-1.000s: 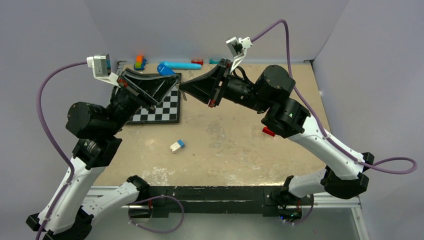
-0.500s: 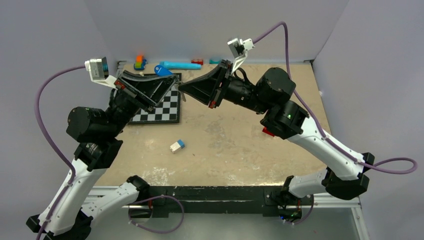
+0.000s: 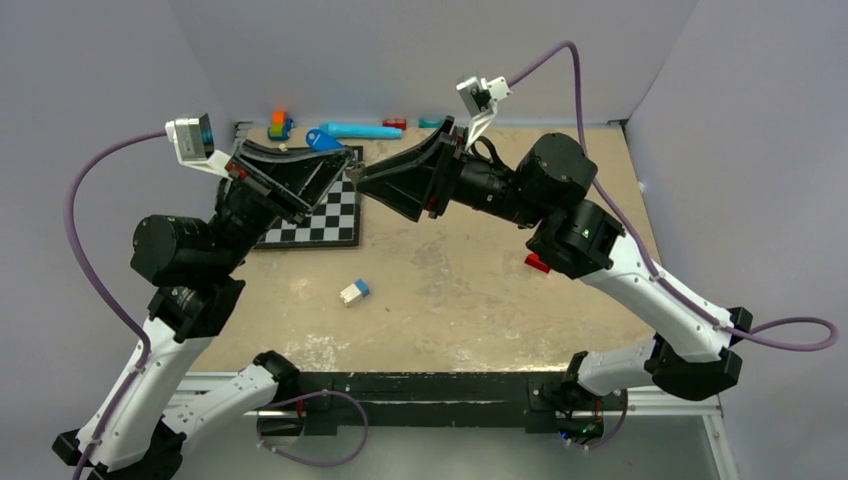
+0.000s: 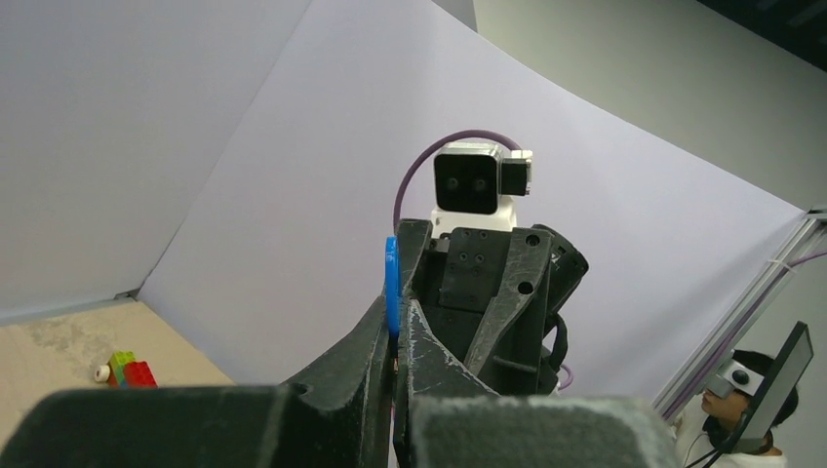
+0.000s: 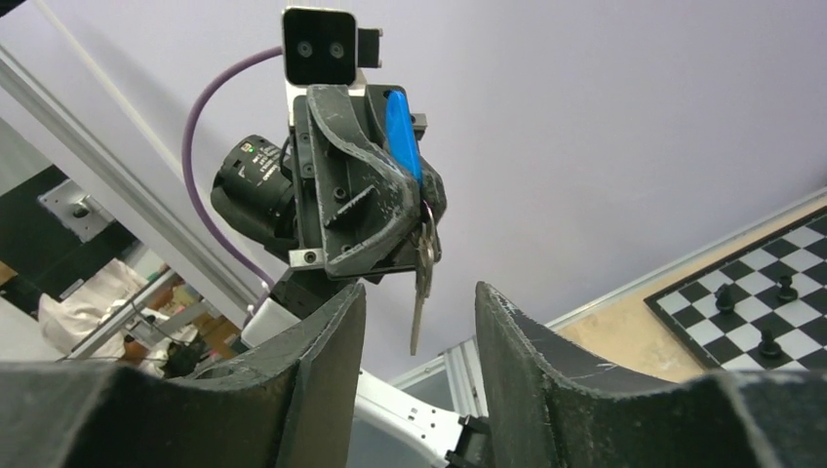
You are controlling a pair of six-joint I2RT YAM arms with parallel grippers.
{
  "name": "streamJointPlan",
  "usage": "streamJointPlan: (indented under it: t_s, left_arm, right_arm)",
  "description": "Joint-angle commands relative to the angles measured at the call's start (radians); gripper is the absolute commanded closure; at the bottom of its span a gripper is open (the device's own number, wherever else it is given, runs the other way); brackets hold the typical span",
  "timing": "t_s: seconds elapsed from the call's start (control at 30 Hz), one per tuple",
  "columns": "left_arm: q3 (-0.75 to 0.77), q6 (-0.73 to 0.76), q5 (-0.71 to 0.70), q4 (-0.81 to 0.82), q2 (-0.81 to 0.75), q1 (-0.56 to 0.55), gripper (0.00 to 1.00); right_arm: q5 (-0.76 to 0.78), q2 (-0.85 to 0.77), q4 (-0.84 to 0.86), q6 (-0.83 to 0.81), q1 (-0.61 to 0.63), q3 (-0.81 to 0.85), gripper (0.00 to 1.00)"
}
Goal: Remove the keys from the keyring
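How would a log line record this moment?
left end effector: shut on blue key | silver key: hanging below | right end effector: open, facing it

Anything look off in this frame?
Nothing damaged or spilled. Left claw pinches the blue key, with the silver key dangling off the keyring beneath; right claw is open, facing it. Stray items: a white-and-blue block and a red piece on the table.
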Motion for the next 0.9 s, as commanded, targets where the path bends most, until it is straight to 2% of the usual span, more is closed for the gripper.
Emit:
streamJointPlan:
  t_s: [0.0, 0.2, 0.3, 0.53, 0.63, 0.87]
  left_arm:
    - [0.02, 0.008, 0.029, 0.029, 0.008, 0.0, 1.0]
    - [0.023, 0.004, 0.038, 0.029, 0.014, -0.001, 1.0]
    - [0.024, 0.007, 0.039, 0.028, 0.013, 0.0, 1.0]
    - [0.03, 0.008, 0.042, 0.03, 0.007, -0.001, 1.0]
    - [0.038, 0.012, 0.043, 0.016, 0.003, 0.0, 1.0]
    - [0.04, 0.014, 0.043, 0.01, -0.003, -0.001, 1.0]
  right_arm:
    - [-0.009, -0.018, -0.01, -0.031, 0.002, 0.092, 0.54]
    - [-0.021, 0.036, -0.041, -0.037, 0.002, 0.164, 0.68]
    - [-0.024, 0.045, -0.045, -0.036, 0.002, 0.171, 0.72]
    - [-0.003, 0.031, -0.054, -0.04, 0.001, 0.142, 0.68]
    - [0.001, 0.006, -0.034, -0.044, 0.002, 0.109, 0.61]
    - [-0.018, 0.0, -0.028, -0.054, 0.002, 0.119, 0.6]
